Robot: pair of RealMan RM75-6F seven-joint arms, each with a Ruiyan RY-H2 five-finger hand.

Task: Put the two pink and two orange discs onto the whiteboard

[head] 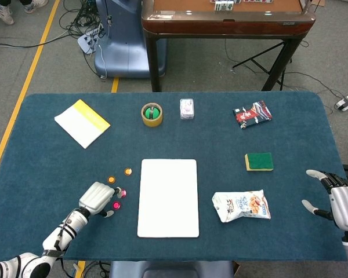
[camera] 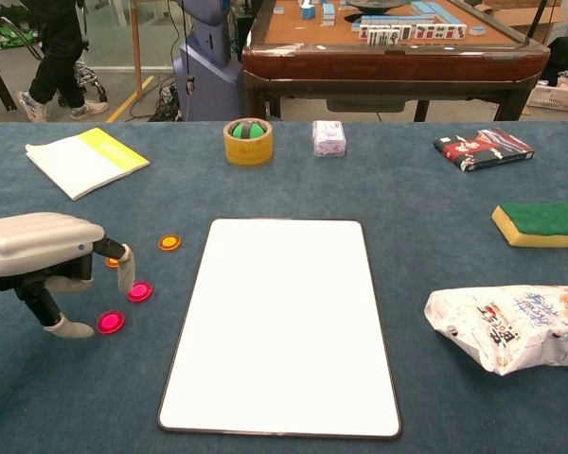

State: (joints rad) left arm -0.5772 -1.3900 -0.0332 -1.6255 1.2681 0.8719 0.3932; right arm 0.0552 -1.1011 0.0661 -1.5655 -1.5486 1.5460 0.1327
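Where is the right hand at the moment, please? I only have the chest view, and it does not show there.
Observer: In the head view the right hand is at the right edge of the table, to the right of the snack bag.
Operator: Thank you. Is it holding anything?
Observer: No, its fingers are apart and it holds nothing.
Operator: And the orange disc half hidden by the left hand?
Observer: From above, that orange disc shows whole, lying on the cloth just beyond the left hand, which is not holding it.
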